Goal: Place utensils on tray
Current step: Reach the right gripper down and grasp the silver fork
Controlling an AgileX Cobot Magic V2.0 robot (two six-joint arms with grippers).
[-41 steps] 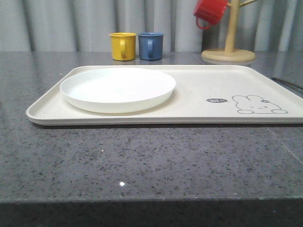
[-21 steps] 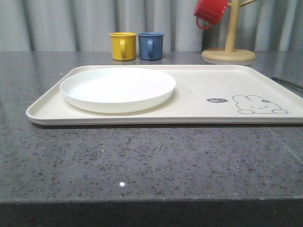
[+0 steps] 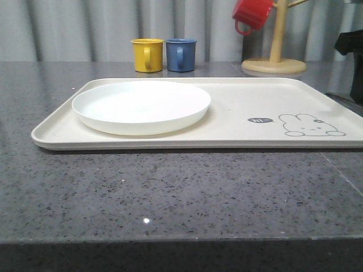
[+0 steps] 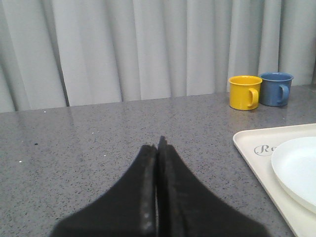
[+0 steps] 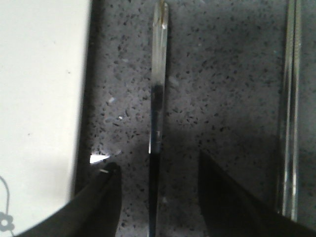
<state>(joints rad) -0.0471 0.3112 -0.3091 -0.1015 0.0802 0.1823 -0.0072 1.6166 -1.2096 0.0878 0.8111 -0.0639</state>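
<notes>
The cream tray (image 3: 238, 136) lies across the counter with the white plate (image 3: 141, 106) on its left half. Just off the tray's rim (image 5: 44, 98), a slim silver utensil handle (image 5: 158, 94) lies on the counter; its head is out of view. My right gripper (image 5: 157, 163) is open, low over the counter, one finger on each side of that handle without touching it. A pair of metal chopsticks (image 5: 289, 113) lies parallel, further from the tray. My left gripper (image 4: 159, 146) is shut on nothing, over bare counter to the left of the tray (image 4: 256, 148).
A yellow mug (image 3: 147, 55) and a blue mug (image 3: 181, 54) stand behind the tray. A wooden mug tree (image 3: 274, 59) with a red mug (image 3: 251, 14) stands at the back right. My right arm (image 3: 353, 56) shows dark at the right edge.
My right arm has come into the front view at the right edge. The tray, plate and mugs have not moved.
</notes>
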